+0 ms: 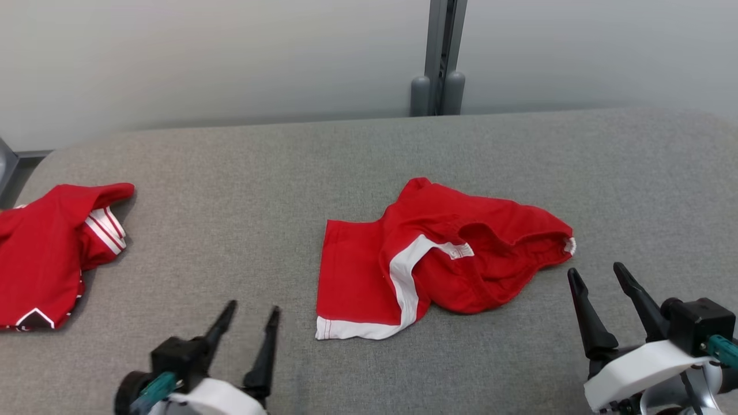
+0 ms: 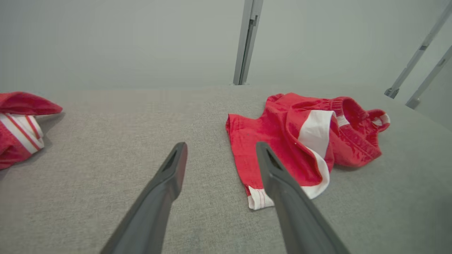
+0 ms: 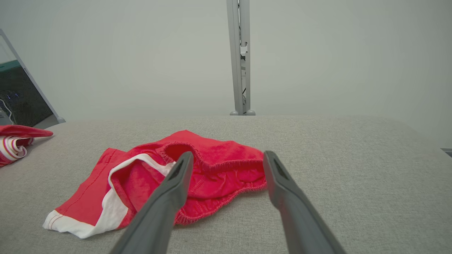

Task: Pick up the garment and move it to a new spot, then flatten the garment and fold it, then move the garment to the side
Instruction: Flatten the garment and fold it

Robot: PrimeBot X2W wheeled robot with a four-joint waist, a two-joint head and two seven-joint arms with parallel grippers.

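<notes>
Red shorts [image 1: 438,253] lie crumpled in the middle of the grey cushion [image 1: 369,150]; with left gripper [image 1: 253,306] and right gripper [image 1: 595,268] spread wide nearer its front edge, you should pinch waistband and hem, not the bunched folds.

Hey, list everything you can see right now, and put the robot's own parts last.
red shorts: one, red with white trim, crumpled, middle of the surface
second garment: one, red with white stripes, at the surface's left edge
padded surface: one, grey fabric, under both garments
metal post: one, grey, upright against the wall behind the surface
wall: one, pale grey, at the back
left gripper: one, dark fingers, open, lower left, holding nothing
right gripper: one, dark fingers, open, lower right, beside the shorts' waistband end
</notes>
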